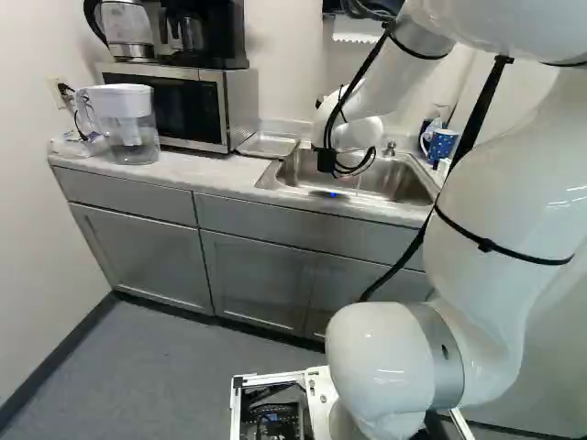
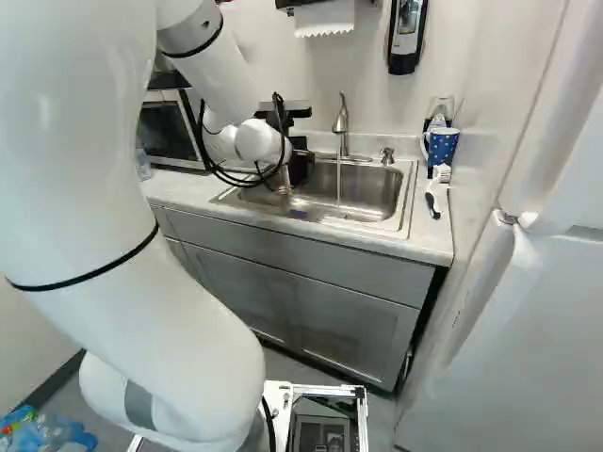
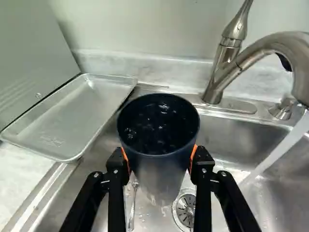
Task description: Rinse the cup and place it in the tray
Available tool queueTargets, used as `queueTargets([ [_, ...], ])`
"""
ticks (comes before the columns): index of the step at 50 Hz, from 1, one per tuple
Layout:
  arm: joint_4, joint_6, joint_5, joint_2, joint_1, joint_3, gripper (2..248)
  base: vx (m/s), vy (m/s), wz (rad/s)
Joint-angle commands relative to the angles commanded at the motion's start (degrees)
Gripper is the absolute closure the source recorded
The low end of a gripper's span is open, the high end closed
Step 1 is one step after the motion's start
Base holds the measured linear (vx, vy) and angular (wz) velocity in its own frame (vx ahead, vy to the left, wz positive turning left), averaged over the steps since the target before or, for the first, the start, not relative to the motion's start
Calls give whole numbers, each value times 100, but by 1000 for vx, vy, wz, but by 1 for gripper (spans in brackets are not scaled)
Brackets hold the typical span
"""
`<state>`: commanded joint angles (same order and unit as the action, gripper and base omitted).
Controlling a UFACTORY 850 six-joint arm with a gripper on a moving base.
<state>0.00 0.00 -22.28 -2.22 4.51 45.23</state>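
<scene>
Clearly gripped: the dark cup [image 3: 160, 169] was clamped in the gripper [image 2: 300, 162], an orange pad [image 3: 193, 155] pressed to its wall on each of two opposite sides.
Cup's place: it hung over the sink [image 2: 411, 200], its open mouth toward the wrist camera, part of the drain [image 3: 186, 210] showing past its lower end.
Cup's inside: drops glistened against the dark surface.
Faucet: it [image 3: 224, 72] rose behind the basin, and a stream of water [image 3: 277, 154] fell from its spout, beside the cup and apart from it.
Basin floor: a slim metal utensil [image 3: 133, 205] lay near the drain.
Tray: the shallow metal tray [image 3: 67, 121] lay between the microwave [image 1: 240, 108] and the basin, with the cup outside it.
Microwave top: a kettle [image 1: 127, 26] and a black coffee maker [image 1: 220, 37] stood there.
Counter, far end by the microwave: a clear pitcher [image 1: 128, 128] with a white lid stood upright.
Counter, other side of the sink: a blue mug [image 2: 441, 149] with pale spots stood near a brush [image 2: 432, 204] with a dark handle.
Wall: a paper towel [image 2: 325, 19] hung down behind the sink, and a dispenser [image 2: 406, 33] was mounted just beside it.
</scene>
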Motion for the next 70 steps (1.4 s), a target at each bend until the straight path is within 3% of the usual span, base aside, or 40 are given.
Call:
queueTargets([
  [18, 0, 0, 0, 57, -148, 175, 124, 0, 0, 0],
  [47, 0, 0, 0, 330, -149, 267, 124, 0, 0, 0],
  [70, 0, 64, 0, 330, -149, 267, 124, 0, 0, 0],
])
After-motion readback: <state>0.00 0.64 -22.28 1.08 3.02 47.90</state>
